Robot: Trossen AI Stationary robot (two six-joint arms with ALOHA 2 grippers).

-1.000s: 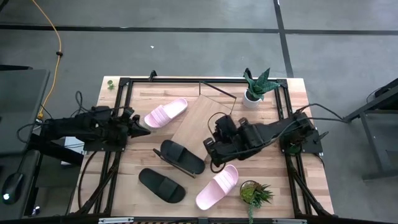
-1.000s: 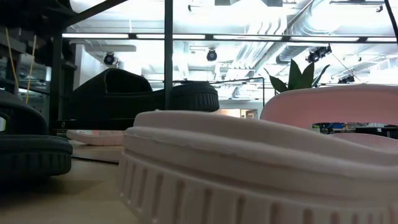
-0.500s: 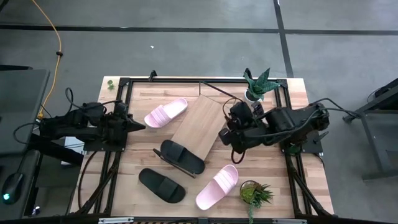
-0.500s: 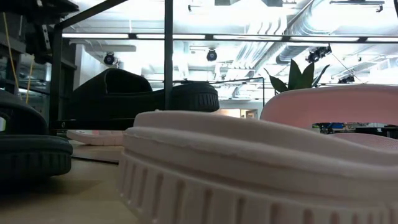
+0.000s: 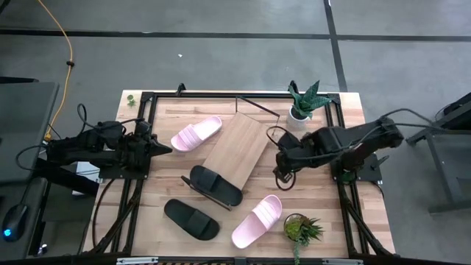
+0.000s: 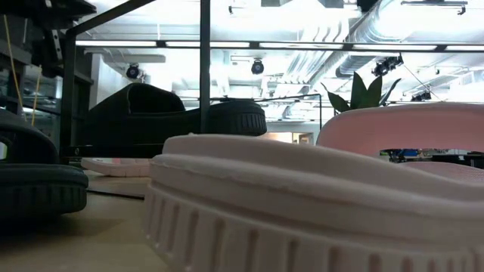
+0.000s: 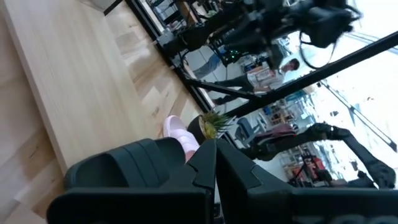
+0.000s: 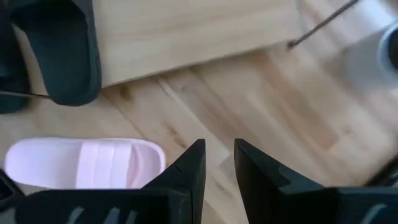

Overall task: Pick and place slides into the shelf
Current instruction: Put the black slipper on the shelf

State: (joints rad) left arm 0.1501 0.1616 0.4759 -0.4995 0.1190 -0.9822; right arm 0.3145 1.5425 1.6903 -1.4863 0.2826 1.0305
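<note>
The right gripper (image 5: pixel 282 171) hangs at the shelf's (image 5: pixel 237 146) four o'clock — fingers slightly parted, holding nothing. The left gripper (image 5: pixel 168 149), at nine o'clock, is pinched closed

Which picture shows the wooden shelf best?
The high view: the whole shelf shows from above, tilted across the table, with one black slide overlapping its near corner. The right wrist view catches only one long side of its board. In the low and left wrist views I cannot make it out.

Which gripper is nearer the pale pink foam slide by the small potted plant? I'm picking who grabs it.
Right. The right gripper hangs closer to that pink slide; the left gripper sits far across the table.
</note>
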